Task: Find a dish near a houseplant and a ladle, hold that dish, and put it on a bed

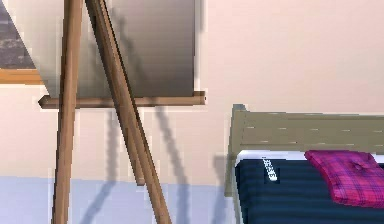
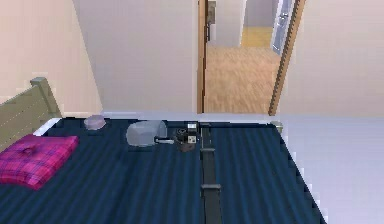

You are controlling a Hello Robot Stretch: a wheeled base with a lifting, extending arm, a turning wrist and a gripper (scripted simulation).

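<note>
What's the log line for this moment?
place: blue bed | hand: at grey rounded thing | held: cannot tell | nearby: pink pillow

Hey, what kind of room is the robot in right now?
Most likely a bedroom: a bed with a dark blue cover and a magenta pillow by its headboard. An easel stands against the wall.

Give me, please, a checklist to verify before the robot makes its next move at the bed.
1. The arm is out above the bed: ok.
2. A grey rounded thing is seen at the gripper: ok.
3. The gripper holds that thing: cannot tell.
4. The thing rests on the bed cover: cannot tell.
5. The pink pillow lies well apart from it: ok.
</note>
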